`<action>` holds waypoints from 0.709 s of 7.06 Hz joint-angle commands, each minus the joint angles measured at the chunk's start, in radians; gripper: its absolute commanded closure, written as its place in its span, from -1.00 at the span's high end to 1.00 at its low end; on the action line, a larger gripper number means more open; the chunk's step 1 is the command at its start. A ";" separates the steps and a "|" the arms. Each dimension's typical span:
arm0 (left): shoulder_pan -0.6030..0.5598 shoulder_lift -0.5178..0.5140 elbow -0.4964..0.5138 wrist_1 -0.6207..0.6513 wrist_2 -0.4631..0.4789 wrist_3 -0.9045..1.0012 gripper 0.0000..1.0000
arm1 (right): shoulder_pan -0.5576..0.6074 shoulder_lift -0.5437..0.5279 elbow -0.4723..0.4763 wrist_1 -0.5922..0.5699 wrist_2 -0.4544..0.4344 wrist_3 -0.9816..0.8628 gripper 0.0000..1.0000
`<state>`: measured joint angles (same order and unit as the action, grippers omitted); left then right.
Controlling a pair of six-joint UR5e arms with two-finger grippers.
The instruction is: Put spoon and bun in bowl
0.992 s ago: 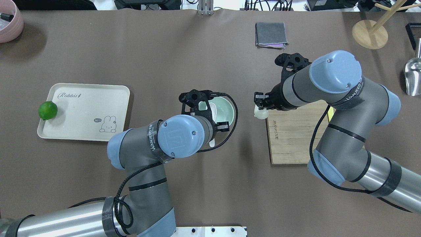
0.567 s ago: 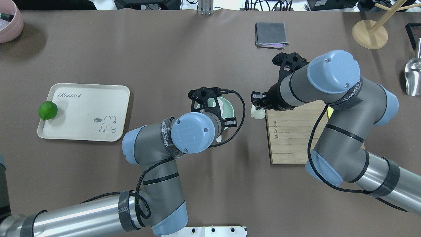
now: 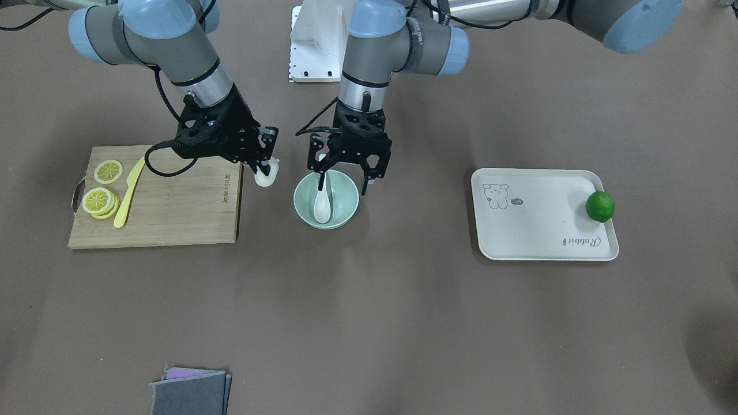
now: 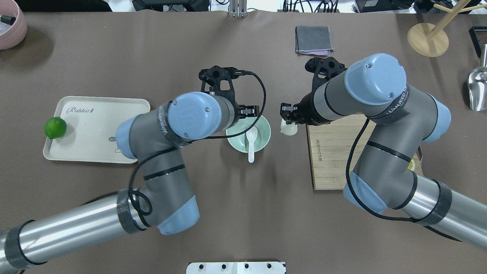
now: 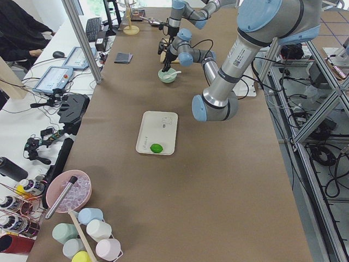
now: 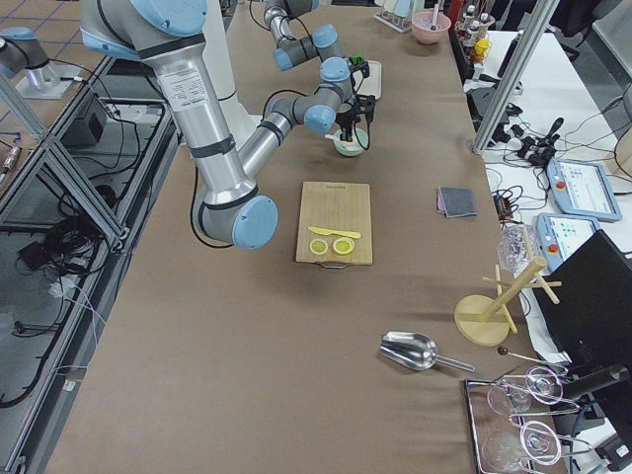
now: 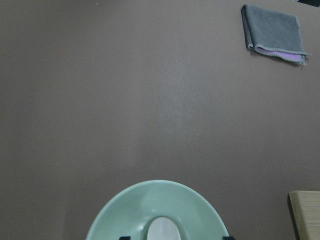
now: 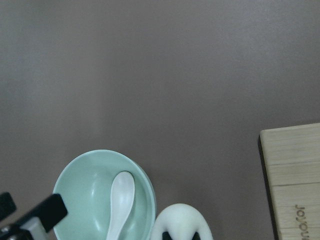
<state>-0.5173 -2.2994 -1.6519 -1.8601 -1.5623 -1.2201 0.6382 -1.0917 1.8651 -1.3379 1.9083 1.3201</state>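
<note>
The white spoon point(image 3: 322, 202) lies in the mint-green bowl point(image 3: 346, 196), scoop down inside. In the overhead view its handle point(image 4: 250, 154) sticks out over the near rim of the bowl point(image 4: 262, 131). My left gripper point(image 3: 342, 183) is open and empty just above the bowl, its jaws apart over the rim. My right gripper point(image 3: 266, 168) is shut on the white bun point(image 3: 266, 176), between the cutting board's corner and the bowl, a short way from the rim. The right wrist view shows the bun point(image 8: 181, 220) beside the bowl point(image 8: 85, 185) and spoon point(image 8: 120, 197).
The wooden cutting board point(image 3: 173, 213) holds lemon slices point(image 3: 99, 202) and a yellow knife point(image 3: 130, 193). A cream tray point(image 4: 95, 129) with a green lime point(image 4: 55, 127) lies on my left. A grey cloth point(image 4: 314, 40) is at the far side.
My left gripper has let go of the spoon, which now rests in the bowl, and its open jaws are still just above the bowl's rim. My right gripper has carried the bun closer to the bowl.
</note>
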 commanded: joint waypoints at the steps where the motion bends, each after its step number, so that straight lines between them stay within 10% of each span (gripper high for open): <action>1: -0.158 0.223 -0.180 -0.008 -0.157 0.202 0.97 | -0.043 0.117 -0.106 0.002 -0.059 0.017 -1.00; 4: -0.205 0.291 -0.210 -0.008 -0.165 0.246 0.97 | -0.098 0.171 -0.181 0.013 -0.129 0.025 -1.00; 5: -0.207 0.308 -0.221 -0.010 -0.165 0.248 0.97 | -0.100 0.183 -0.194 0.014 -0.143 0.028 0.36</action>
<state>-0.7192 -2.0107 -1.8621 -1.8691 -1.7262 -0.9784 0.5459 -0.9250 1.6889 -1.3257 1.7854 1.3459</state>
